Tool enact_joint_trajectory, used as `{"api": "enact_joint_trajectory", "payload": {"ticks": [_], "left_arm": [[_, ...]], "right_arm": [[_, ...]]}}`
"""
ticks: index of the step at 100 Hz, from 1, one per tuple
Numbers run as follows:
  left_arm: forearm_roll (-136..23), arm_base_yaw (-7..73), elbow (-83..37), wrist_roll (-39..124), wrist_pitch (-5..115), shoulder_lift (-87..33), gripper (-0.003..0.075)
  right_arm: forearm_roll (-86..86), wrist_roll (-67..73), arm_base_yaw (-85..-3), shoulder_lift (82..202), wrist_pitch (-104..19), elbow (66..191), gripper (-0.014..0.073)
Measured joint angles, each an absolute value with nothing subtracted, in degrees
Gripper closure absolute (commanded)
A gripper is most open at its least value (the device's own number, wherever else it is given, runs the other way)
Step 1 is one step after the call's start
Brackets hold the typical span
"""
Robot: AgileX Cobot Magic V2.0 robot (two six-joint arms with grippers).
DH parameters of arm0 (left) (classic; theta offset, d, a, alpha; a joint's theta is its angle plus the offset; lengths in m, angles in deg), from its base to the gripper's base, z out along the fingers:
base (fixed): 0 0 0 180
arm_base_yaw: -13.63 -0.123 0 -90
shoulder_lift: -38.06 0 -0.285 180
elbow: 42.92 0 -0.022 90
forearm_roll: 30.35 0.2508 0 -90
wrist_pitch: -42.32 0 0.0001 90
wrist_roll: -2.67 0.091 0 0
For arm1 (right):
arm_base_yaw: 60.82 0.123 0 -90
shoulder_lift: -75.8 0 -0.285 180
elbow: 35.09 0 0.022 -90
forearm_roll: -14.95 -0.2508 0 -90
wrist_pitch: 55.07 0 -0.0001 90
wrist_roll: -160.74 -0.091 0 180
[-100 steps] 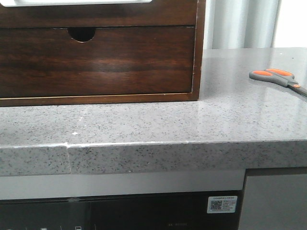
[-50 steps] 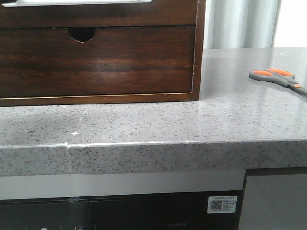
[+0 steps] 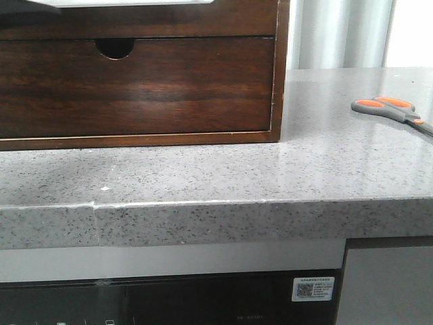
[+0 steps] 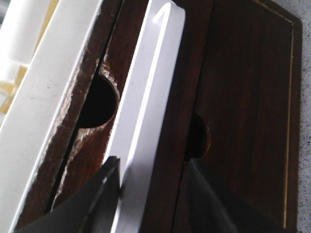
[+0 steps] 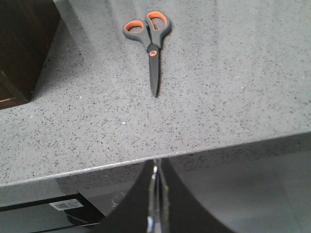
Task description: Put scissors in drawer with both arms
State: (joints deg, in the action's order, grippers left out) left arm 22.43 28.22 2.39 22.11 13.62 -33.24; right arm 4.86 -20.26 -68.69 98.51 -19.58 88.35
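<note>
The scissors [image 3: 392,108] lie flat on the grey counter at the far right, orange-and-grey handles pointing left; in the right wrist view the scissors [image 5: 151,48] lie well ahead of my fingers. My right gripper [image 5: 155,194] is shut and empty, hanging in front of the counter's front edge. The drawer [image 3: 135,20] is the upper dark wood front, with white above it. My left gripper [image 4: 153,170] is open and straddles the drawer [image 4: 187,73] at its white top edge [image 4: 150,87], one finger on each side.
Below it is a second drawer front [image 3: 169,88] with a half-round finger notch. The wooden cabinet [image 3: 281,68] takes up the counter's left half. The counter's front edge [image 3: 237,203] runs across, with a dark appliance panel [image 3: 203,298] beneath.
A dark shape has come in over the left end of the white strip at the top of the front view. The scissors and the cabinet have not moved.
</note>
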Motion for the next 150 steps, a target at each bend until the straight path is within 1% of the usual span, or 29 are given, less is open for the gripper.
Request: {"api": "enact_joint_trajectory", "payload": {"ticks": [41, 64, 76, 95, 132, 150], "left_arm": [[22.43, 28.22, 0.54, 22.68, 13.51, -34.04, 0.0465], [22.32, 28.22, -0.53, 22.80, 13.84, -37.26, 0.0471], [22.32, 28.22, -1.13, 22.80, 13.98, -37.62, 0.0530], [22.28, 28.22, -1.62, 23.25, 14.12, -37.72, 0.0718], [24.36, 28.22, -1.79, 25.10, 14.38, -37.72, 0.0716], [25.14, 28.22, -0.86, 25.10, 14.75, -35.75, 0.0716]], "right_arm": [[4.86, -20.26, -68.69, 98.51, -19.58, 88.35, 0.0718], [4.86, -20.26, -68.69, 98.51, -19.58, 88.35, 0.0718], [4.86, -20.26, -68.69, 98.51, -19.58, 88.35, 0.0718], [4.86, -20.26, -68.69, 98.51, -19.58, 88.35, 0.0718], [4.86, -20.26, -68.69, 98.51, -19.58, 88.35, 0.0718], [4.86, -20.26, -68.69, 98.51, -19.58, 88.35, 0.0718]]}}
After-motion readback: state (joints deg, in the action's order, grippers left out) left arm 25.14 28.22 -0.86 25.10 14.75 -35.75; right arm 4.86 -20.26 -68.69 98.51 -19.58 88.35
